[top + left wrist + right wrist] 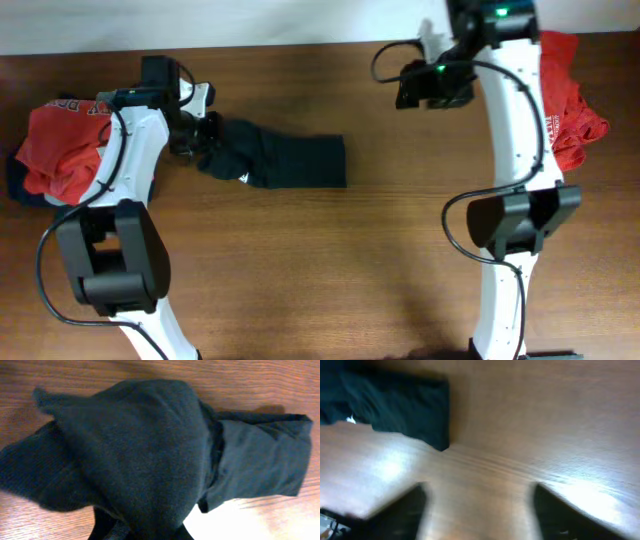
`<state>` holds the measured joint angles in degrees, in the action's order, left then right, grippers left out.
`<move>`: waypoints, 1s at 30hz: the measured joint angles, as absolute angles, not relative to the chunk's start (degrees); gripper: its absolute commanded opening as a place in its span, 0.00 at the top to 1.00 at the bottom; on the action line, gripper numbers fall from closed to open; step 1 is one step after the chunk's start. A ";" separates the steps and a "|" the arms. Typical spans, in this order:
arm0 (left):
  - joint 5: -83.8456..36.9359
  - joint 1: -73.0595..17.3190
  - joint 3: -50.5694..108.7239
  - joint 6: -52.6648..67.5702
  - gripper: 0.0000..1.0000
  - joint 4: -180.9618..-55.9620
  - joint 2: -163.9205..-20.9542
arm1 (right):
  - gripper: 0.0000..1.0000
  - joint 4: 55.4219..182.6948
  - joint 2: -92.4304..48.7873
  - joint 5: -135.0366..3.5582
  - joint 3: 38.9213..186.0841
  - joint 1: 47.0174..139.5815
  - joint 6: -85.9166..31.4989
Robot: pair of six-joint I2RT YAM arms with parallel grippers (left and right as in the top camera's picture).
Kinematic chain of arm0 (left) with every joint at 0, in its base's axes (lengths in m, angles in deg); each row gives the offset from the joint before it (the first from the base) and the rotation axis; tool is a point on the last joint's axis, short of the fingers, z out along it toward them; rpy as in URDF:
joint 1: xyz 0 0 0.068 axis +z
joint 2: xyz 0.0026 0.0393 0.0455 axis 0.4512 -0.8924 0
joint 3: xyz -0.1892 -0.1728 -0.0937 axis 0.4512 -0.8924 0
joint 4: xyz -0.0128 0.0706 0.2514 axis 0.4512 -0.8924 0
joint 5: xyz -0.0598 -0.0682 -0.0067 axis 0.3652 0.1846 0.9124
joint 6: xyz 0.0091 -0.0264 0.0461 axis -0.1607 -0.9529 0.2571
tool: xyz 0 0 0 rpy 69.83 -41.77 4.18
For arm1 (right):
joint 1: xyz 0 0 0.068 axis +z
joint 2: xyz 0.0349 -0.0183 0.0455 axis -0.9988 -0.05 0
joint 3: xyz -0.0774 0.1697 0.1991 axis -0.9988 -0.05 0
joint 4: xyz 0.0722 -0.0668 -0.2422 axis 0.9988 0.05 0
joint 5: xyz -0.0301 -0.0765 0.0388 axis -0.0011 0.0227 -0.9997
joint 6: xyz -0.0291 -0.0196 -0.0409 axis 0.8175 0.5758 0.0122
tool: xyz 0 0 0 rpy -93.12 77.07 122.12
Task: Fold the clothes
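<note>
Left gripper [203, 135]: clamped tight, pinching the bunched end of the black T-shirt [290, 162]. Cloth is humping right under the wrist camera, fingers hidden. Rest of the shirt is lying as a folded band on the table [330, 270], trailing toward centre. We're treating it as light, limp cotton: no stiffness, sagging wherever unsupported, dragging slightly on wood, nothing fragile. We're judging the best hold to be a hem or fold edge, pinching all layers, not the middle hump. Right gripper [479, 500]: blurred, fingers apart, nothing between, hovering over bare wood near the shirt's free end, not touching. Farther out, a red shirt [60, 140] is sitting under the left arm, another red shirt [572, 105] under the right arm.
</note>
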<state>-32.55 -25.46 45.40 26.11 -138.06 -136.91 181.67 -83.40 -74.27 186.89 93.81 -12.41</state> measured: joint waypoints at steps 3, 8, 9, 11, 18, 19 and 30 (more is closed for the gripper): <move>-32.81 -26.26 45.40 25.87 0.99 -138.06 -136.16 | 0.96 177.30 -83.40 -74.69 180.62 96.24 -13.24; -33.20 -26.68 45.40 25.67 1.00 -138.14 -135.55 | 0.96 164.97 -83.43 -81.64 166.70 99.28 -14.82; -33.22 -26.70 45.40 25.67 0.99 -138.21 -135.53 | 0.96 162.30 -83.43 -83.89 163.81 99.67 -14.90; -33.38 -26.70 45.40 25.67 1.00 -138.34 -135.53 | 0.96 157.47 -83.47 -88.13 158.52 100.22 -15.58; -33.55 -27.07 45.40 25.65 0.99 -138.49 -135.53 | 0.96 145.91 -83.47 -95.39 148.05 101.81 -19.25; -33.55 -27.18 45.43 25.67 0.99 -138.54 -135.53 | 0.96 144.53 -83.47 -95.98 147.20 101.99 -19.95; -33.57 -27.53 52.01 25.65 0.99 -142.78 -135.42 | 0.96 132.53 -83.47 -96.87 139.83 102.25 -27.34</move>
